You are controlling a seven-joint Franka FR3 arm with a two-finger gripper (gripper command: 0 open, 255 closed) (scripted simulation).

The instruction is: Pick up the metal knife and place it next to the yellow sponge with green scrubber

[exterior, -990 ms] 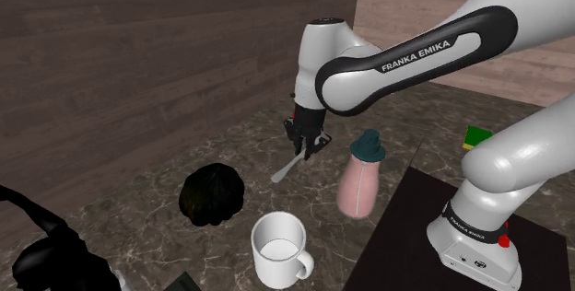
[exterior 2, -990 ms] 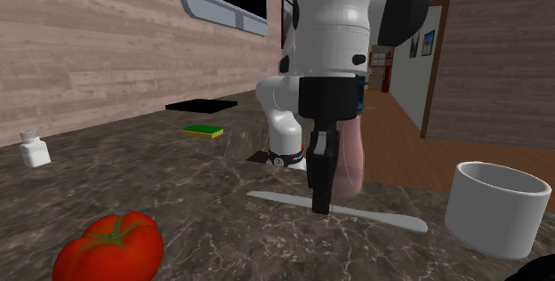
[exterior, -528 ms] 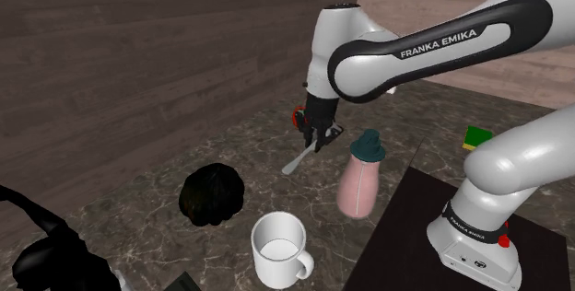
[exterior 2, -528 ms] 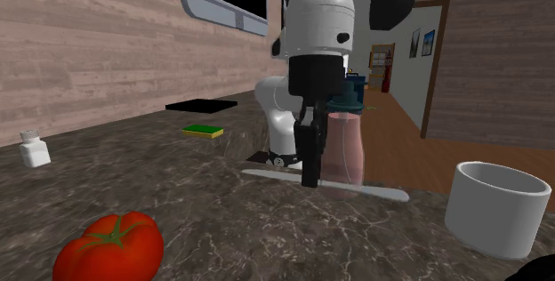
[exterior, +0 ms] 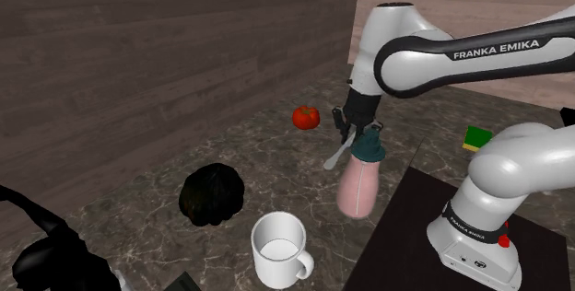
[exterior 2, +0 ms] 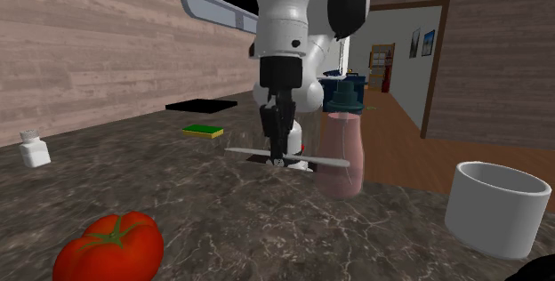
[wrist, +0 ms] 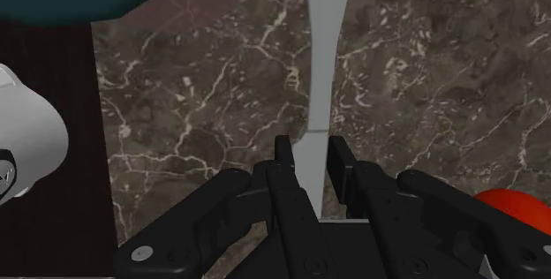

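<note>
My black gripper (exterior: 346, 131) (exterior 2: 277, 158) (wrist: 305, 154) is shut on a plain grey knife (exterior: 334, 158) (exterior 2: 289, 156) (wrist: 321, 48), which hangs level above the dark marble counter (exterior: 240, 156). In the shoulder view the knife is right beside the pink bottle with a teal cap (exterior: 361, 179) (exterior 2: 343, 150). The yellow sponge with a green top (exterior: 476, 138) (exterior 2: 204, 131) lies farther along the counter, near the arm's stand (exterior: 456, 243).
A red tomato (exterior: 306, 116) (exterior 2: 110, 245) (wrist: 514, 208), a white mug (exterior: 280, 248) (exterior 2: 494, 206), a dark round lump (exterior: 212, 193), a white salt shaker (exterior 2: 35, 148) and a black flat mat (exterior 2: 201, 106) stand on the counter. A wood-panelled wall (exterior: 138, 50) borders it.
The arm has lifted the knife off the counter and carried it toward the shoulder view's right, up to the pink bottle. The tomato, earlier hidden behind the gripper, now shows.
</note>
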